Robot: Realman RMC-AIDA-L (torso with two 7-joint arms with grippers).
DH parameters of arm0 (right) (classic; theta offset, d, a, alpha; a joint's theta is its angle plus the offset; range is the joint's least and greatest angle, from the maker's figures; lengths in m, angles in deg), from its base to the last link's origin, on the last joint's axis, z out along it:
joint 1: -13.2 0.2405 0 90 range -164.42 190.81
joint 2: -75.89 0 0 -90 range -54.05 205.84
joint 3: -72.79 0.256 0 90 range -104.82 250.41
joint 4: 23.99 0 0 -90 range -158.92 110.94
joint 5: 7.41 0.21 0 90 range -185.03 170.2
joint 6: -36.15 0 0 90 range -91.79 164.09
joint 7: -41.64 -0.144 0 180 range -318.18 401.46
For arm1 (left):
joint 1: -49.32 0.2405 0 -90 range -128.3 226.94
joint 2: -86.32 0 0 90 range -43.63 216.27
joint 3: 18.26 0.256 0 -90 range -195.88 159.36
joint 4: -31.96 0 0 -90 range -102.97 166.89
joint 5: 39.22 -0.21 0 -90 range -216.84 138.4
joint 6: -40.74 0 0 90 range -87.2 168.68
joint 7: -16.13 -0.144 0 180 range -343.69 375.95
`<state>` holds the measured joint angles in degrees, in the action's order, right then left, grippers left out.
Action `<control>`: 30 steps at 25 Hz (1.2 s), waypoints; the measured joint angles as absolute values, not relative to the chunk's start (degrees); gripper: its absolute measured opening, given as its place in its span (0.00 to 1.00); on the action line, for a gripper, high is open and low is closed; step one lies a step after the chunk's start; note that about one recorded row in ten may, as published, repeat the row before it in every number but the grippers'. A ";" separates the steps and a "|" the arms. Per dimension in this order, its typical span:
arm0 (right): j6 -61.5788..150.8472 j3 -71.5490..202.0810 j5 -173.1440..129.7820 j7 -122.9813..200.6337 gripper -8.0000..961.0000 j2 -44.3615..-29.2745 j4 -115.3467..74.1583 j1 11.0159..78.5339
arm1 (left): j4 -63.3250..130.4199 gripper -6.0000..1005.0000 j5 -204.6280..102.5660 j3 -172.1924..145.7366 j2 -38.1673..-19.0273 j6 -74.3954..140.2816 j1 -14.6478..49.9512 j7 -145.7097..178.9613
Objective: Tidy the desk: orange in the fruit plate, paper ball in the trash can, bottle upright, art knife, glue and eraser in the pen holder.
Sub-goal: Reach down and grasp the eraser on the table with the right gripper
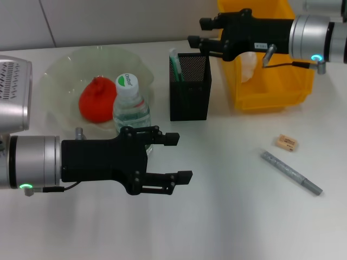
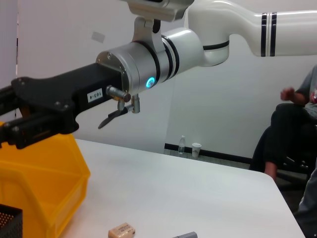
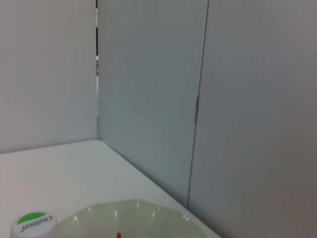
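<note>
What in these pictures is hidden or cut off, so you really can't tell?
- Bottle: head view, its base sits behind the left gripper.
- Trash can: head view, the right gripper and its arm cover much of the inside.
- Pen holder: head view, its depths are too dark to read.
- Fruit plate: right wrist view, cut off by the edge.

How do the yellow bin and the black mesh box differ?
The trash can is bright yellow solid plastic; the pen holder is black see-through mesh. The trash can is wider, the pen holder narrower and upright. The right gripper hangs above the pen holder. Both stand open-topped on the desk.
</note>
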<state>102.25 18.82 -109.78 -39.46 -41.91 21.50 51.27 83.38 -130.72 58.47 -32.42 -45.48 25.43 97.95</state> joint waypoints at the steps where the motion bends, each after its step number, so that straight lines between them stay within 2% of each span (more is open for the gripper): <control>1: 102.27 18.87 -109.78 -39.51 0.49 -42.01 22.24 50.93 | 83.36 0.80 -130.72 58.47 -32.42 -45.47 25.42 97.95; 9: 103.95 18.49 -109.45 -41.74 0.56 -42.86 30.52 46.26 | 83.07 0.80 -130.72 58.47 -32.42 -45.10 25.19 97.95; 18: 107.78 18.40 -109.40 -45.24 0.67 -43.11 37.35 41.29 | 80.54 0.80 -130.72 57.98 -32.36 -44.94 23.74 97.82; 23: 109.89 18.38 -109.66 -46.99 0.78 -43.11 40.30 38.79 | 80.54 0.80 -130.70 58.02 -32.42 -44.97 23.75 97.79; 30: 112.34 18.39 -109.96 -49.15 0.79 -43.18 43.77 34.88 | 80.53 0.80 -129.64 57.94 -32.31 -45.93 24.10 97.48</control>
